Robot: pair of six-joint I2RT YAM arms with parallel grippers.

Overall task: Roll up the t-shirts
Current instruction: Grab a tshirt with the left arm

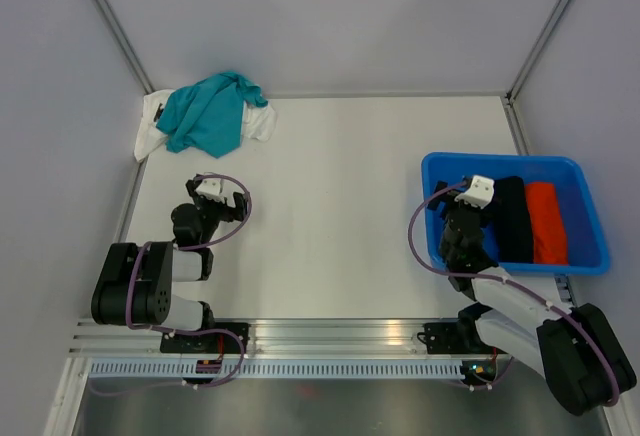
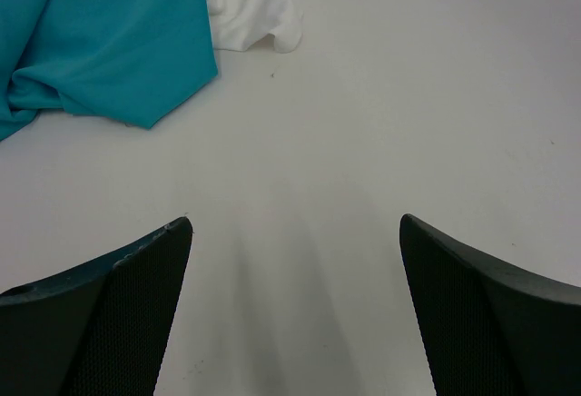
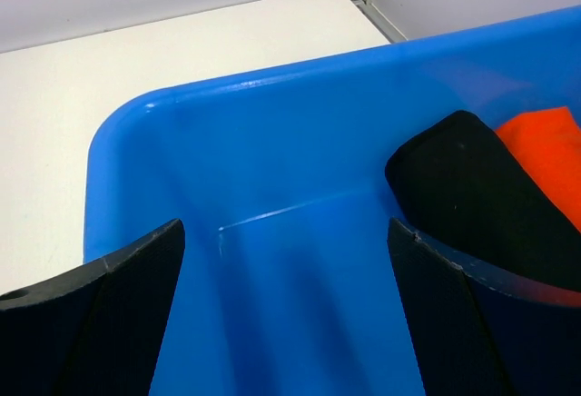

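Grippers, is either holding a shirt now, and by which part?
Neither holds anything. The left gripper is open over the table, short of the teal t-shirt; the right gripper is open over the blue tub.

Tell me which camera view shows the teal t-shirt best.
The top external view: the whole teal t-shirt shows, crumpled over the white t-shirt at the far left corner. The left wrist view shows only its near part, cut off by the frame. The right wrist view shows none of it.
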